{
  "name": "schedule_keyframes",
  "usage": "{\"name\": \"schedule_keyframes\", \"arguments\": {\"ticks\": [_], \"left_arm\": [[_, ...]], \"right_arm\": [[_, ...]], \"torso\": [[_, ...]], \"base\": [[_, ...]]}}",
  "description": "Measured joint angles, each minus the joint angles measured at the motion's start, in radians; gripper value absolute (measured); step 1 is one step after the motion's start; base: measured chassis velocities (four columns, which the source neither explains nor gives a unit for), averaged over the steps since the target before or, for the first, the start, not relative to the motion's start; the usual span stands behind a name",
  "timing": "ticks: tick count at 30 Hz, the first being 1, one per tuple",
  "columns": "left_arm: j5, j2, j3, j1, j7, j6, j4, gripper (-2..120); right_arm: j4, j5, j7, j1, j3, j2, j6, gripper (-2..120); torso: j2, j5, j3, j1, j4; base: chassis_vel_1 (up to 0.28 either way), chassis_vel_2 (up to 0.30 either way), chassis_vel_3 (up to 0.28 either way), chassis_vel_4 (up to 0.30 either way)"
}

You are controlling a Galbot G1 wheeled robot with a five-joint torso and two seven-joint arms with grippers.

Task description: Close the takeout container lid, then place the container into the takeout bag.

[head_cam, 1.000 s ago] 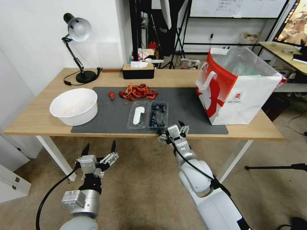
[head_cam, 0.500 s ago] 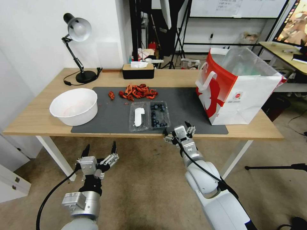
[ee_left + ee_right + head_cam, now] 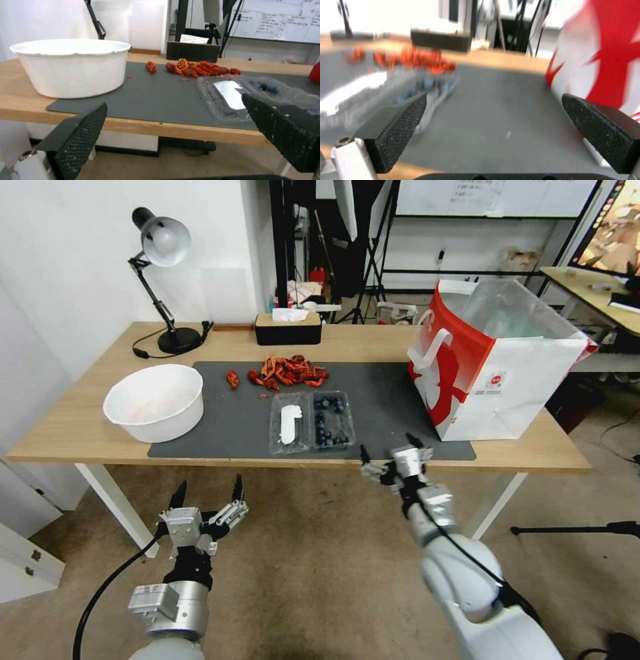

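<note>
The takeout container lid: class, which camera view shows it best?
The head view: the takeout container lid lies open and flat, whole, its white sticker plain. The left wrist view shows it low and slanted, partly behind a finger. The right wrist view shows it as a blur.

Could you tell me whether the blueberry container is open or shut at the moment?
Open. The takeout container lid lies flat on the mat beside the container, its white sticker facing up and the blueberries uncovered.

Right claw (image 3: 493, 125) spread wide above the dark mat (image 3: 493, 100), holding nothing.
</note>
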Motion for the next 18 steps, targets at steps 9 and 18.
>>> {"name": "schedule_keyframes", "arguments": {"ticks": [9,18], "left_arm": [[-0.003,0.005,0.005,-0.007,0.006,-0.002,0.007,100],[-0.008,0.012,0.017,-0.015,0.014,-0.008,0.018,100]], "right_arm": [[0.036,0.064,-0.027,-0.158,0.094,0.035,0.323,100],[0.033,0.028,-0.061,-0.342,0.139,0.125,0.466,100]], "torso": [[0.0,-0.0001,0.0,0.0,0.0],[0.0,-0.0002,0.0,0.0,-0.0002]], "base": [[0.0,0.0,0.0,0.0],[0.0,0.0,0.0,0.0]]}}
